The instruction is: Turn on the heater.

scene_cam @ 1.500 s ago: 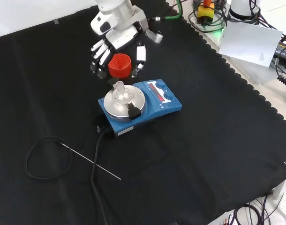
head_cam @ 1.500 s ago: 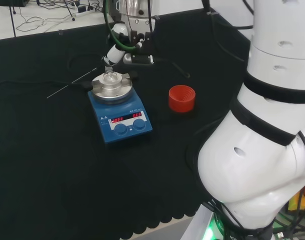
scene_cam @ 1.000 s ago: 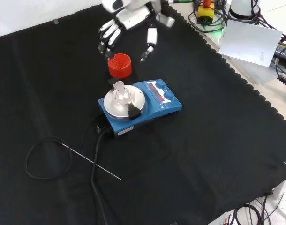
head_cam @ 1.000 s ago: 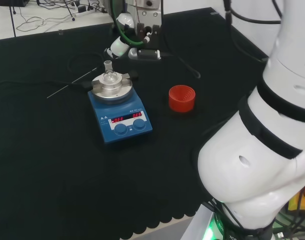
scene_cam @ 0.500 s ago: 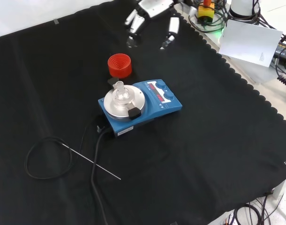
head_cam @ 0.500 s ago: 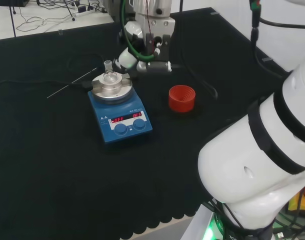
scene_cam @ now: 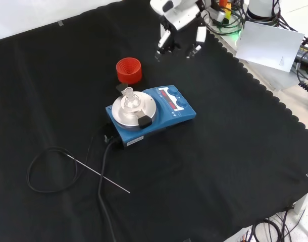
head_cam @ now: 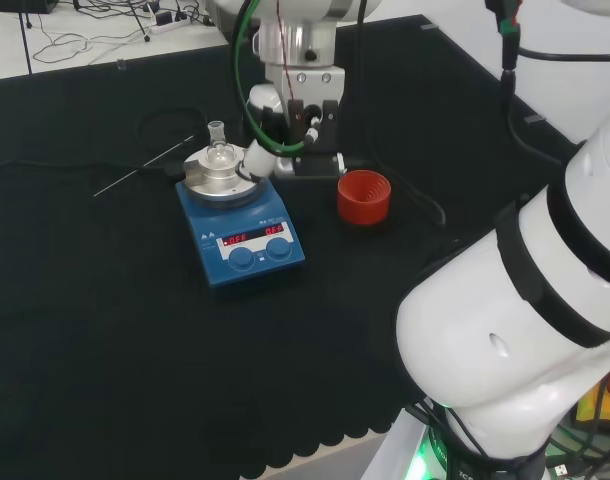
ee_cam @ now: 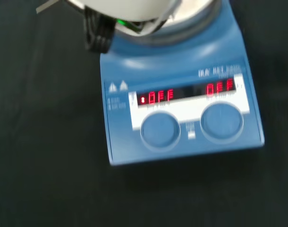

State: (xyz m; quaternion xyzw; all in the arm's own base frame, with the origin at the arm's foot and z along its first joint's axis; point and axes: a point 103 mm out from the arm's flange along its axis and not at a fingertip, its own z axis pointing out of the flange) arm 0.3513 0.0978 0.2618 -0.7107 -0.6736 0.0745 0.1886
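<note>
The blue heater point(scene_cam: 164, 113) stands mid-cloth, its round metal plate point(head_cam: 223, 175) carrying a small clear glass flask point(scene_cam: 130, 98). On its front panel, two blue knobs point(ee_cam: 160, 130) sit under two lit red displays point(ee_cam: 156, 97). The heater point(head_cam: 247, 240) faces the arm's base in the head view. My hand point(scene_cam: 182, 25) hangs in the air beyond the heater's panel side in the front view, fingers point(scene_cam: 164, 40) spread and fairly straight, holding nothing. In the head view the hand point(head_cam: 258, 157) is just right of the plate. It touches nothing.
A red ribbed ring point(scene_cam: 129, 70) stands behind the heater in the front view, to its right point(head_cam: 364, 196) in the head view. A black cable point(scene_cam: 101, 176) runs from the heater, beside a thin metal rod point(scene_cam: 98, 174). The cloth's scalloped edge point(scene_cam: 260, 91) lies right.
The hand has swung from above the red ring and plate toward the heater's panel side, moving right in the front view and nearer in the head view. The heater has not moved.
</note>
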